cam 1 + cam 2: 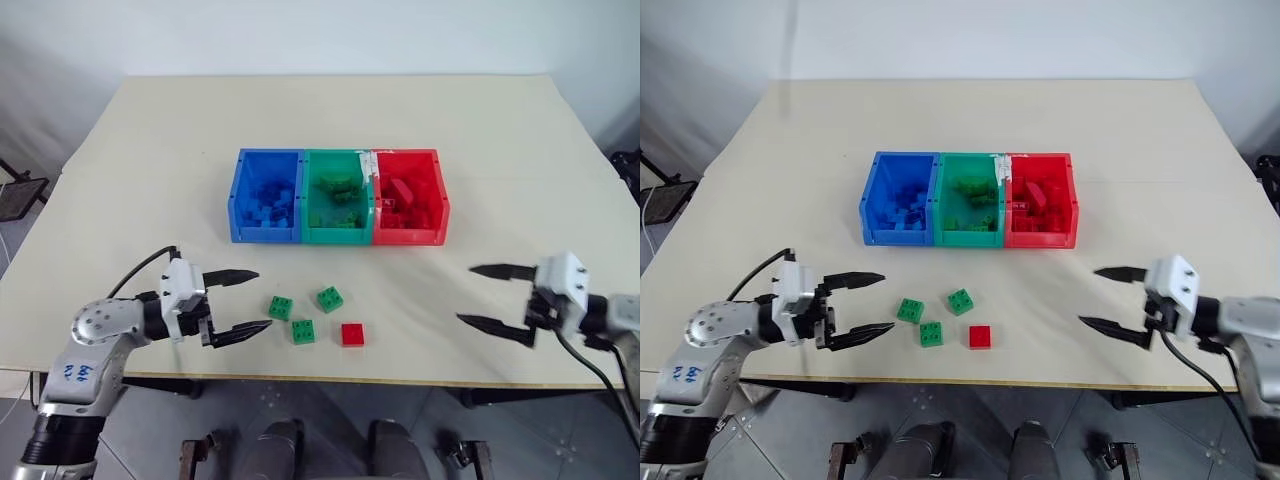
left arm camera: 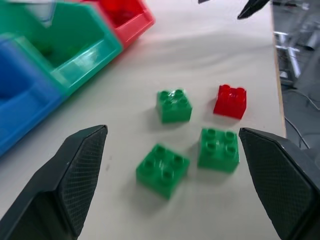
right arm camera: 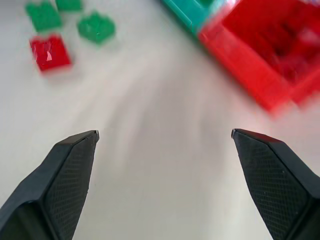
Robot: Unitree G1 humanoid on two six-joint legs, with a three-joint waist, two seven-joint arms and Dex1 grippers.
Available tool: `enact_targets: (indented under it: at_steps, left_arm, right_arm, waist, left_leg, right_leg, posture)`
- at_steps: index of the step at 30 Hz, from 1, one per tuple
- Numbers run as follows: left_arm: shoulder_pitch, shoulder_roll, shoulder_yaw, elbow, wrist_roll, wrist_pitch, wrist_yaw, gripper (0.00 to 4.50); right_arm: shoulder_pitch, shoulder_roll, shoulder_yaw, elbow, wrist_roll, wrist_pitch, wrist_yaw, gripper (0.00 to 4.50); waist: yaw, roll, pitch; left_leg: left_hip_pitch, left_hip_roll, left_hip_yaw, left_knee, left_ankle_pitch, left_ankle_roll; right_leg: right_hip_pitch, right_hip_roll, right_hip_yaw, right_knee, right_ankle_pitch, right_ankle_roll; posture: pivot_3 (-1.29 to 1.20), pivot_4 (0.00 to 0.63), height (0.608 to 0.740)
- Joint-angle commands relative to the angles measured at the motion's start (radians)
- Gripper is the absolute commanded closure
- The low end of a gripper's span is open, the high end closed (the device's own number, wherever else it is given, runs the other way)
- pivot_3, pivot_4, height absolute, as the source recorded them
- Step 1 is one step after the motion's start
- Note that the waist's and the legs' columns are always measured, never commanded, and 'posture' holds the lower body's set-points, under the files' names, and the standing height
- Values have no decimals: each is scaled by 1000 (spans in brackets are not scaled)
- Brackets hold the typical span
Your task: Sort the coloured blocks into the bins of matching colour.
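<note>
Loose blocks, lower centre of the head view, studs up on the cream bench: three green bricks, each sitting slightly askew, and one red brick squared to the bench edge. Square, no long axis.

Bins, mid-frame, joined in a left-to-right row: blue bin holding blue bricks, green bin holding green bricks, red bin holding red bricks.

Left claw, lower left, open and empty, roughly level, aimed toward the loose bricks. Right claw, lower right, open and empty, aimed leftward.
</note>
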Motion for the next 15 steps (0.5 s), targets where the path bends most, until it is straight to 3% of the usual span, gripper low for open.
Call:
enact_targets:
  at_steps: [1,4,8,15]
  left_arm:
    - [-23,-10,-8,38,21,-66,-28,0]
    - [-21,-4,3,61,6,-90,-63,0]
    - [-3,16,43,97,15,-136,-75,0]
    - [142,90,115,52,5,-151,-93,0]
  right_arm:
    - [37,-22,-36,-51,16,-32,16,47]
    - [7,-9,35,-117,41,31,1,47]
    - [-99,11,224,-218,34,146,-10,47]
    - [-348,117,553,-257,-89,331,-87,47]
  waist:
    - [-3,-1,0]
    - [-9,-1,0]
    - [-13,-1,0]
    - [-17,-2,1]
  left_leg:
    - [2,0,3,0,0,0]
    - [7,2,8,-1,-2,0]
    - [8,4,8,-1,-2,0]
    - [8,3,0,-2,-4,1]
  right_leg:
    - [1,0,0,0,0,0]
    - [4,2,3,0,0,-1]
    - [4,2,4,0,0,-1]
    - [3,1,4,-1,0,-1]
  posture:
    - [0,150,740]
    - [0,150,740]
    - [0,150,740]
    - [0,150,740]
